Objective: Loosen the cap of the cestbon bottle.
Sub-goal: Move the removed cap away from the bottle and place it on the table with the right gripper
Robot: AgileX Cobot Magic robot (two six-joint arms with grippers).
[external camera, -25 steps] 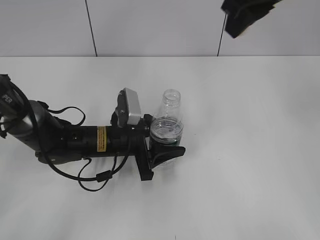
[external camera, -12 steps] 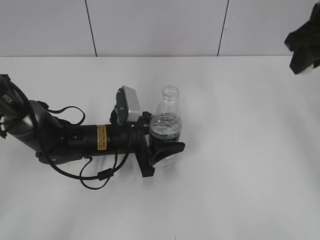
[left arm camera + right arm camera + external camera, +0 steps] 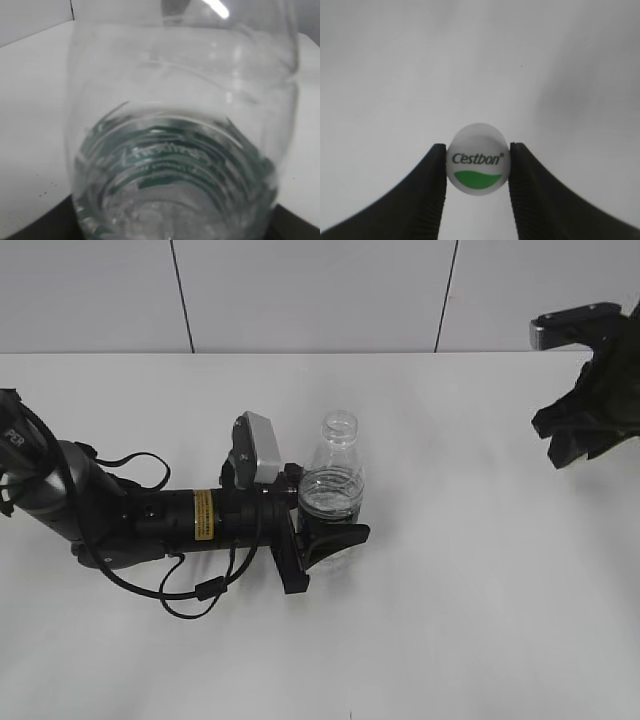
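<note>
Cap (image 3: 479,166) is off: I see my right gripper (image 3: 479,172) pinching it, left gripper (image 3: 325,530) clamping the open-necked bottle (image 3: 333,485) (nothing left but set-down).

clear cestbon bottle (image 3: 333,490) standing upright, neck open, dark green label band round its ribbed body, white cap (image 3: 479,166) off the bottle, green half-disc and Cestbon lettering on top

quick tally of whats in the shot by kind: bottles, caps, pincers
bottles: 1, the cestbon bottle, uncapped, held by the left pincer
caps: 1, the cap, off the bottle, clamped in the right pincer
pincers: 2
total: 4
</note>
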